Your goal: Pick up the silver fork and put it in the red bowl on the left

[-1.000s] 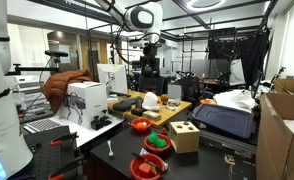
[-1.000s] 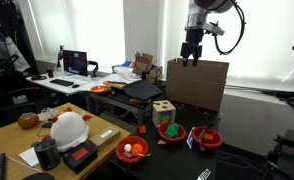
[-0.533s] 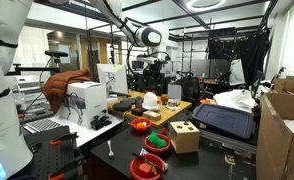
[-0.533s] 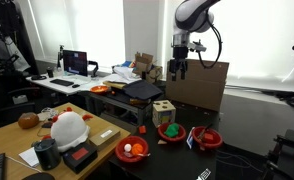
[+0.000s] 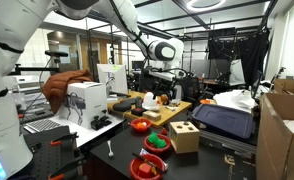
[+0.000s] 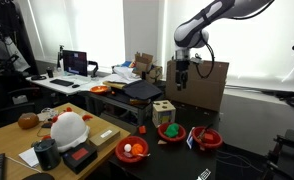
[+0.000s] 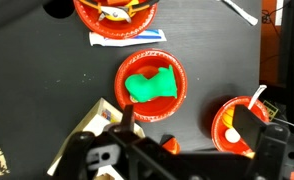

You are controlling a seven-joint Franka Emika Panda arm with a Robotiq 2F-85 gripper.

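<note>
The red bowl is the leftmost of three red bowls on the dark table, with orange and white pieces inside; it also shows in an exterior view and in the wrist view. A thin silver item that looks like the fork lies near the table's front edge, and in the wrist view at the top right. My gripper hangs open and empty high above the table, well apart from both. It also shows in an exterior view and in the wrist view.
A red bowl with green pieces sits below the gripper. A third red bowl has a blue-white packet beside it. A tan wooden box stands behind the bowls. Cardboard boxes and cluttered desks surround the table.
The arm has swung across and lowered, bringing the gripper down from near the ceiling frame toward the space above the bowls. The objects on the table have not moved.
</note>
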